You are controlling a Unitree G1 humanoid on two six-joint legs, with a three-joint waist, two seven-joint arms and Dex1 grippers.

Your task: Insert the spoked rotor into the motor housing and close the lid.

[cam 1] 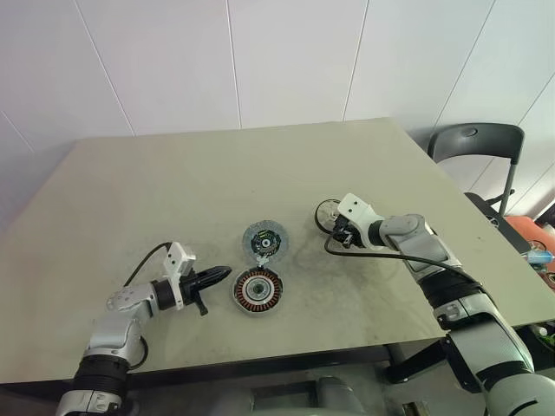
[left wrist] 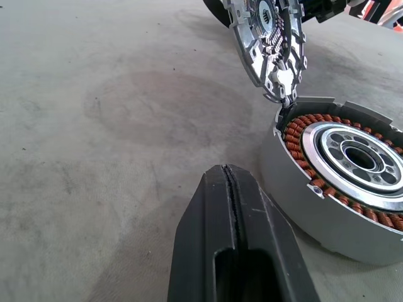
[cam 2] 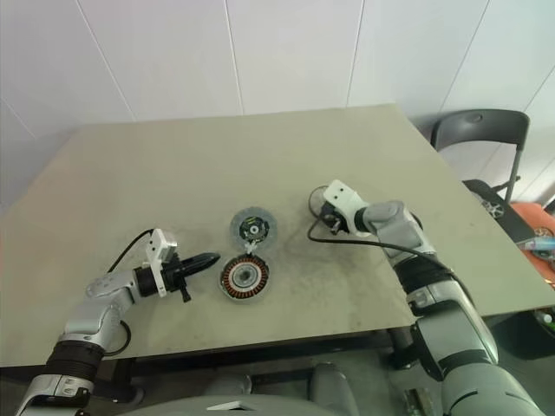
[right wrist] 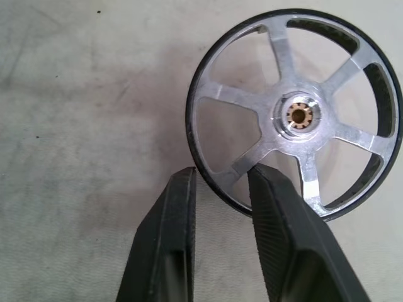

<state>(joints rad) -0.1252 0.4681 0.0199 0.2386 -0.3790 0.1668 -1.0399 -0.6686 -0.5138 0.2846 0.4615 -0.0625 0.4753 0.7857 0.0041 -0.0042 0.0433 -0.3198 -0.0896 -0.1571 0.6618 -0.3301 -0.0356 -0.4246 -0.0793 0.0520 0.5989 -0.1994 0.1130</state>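
Watching right gripper [right wrist: 220,189] straddle dark rim of spoked rotor [right wrist: 296,116]: one finger inside wheel, one outside, rim between them; I can't tell if pinch is firm yet. Rotor lies flat right of tabletop centre. Left gripper [cam 1: 221,276] fingers pressed together, empty, just beside motor housing [cam 1: 257,290], toward near edge. Lid [cam 1: 264,240] touches housing's far side, windings uncovered. Black cable [cam 1: 395,254] trails from right wrist across tabletop [cam 1: 156,191]. Dark chair [cam 1: 477,147] beyond far right corner.

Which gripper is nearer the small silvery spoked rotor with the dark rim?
Right. The right gripper straddles the small silvery spoked rotor's dark rim; the left gripper sits shut far across the table, beside the copper-wound motor housing.
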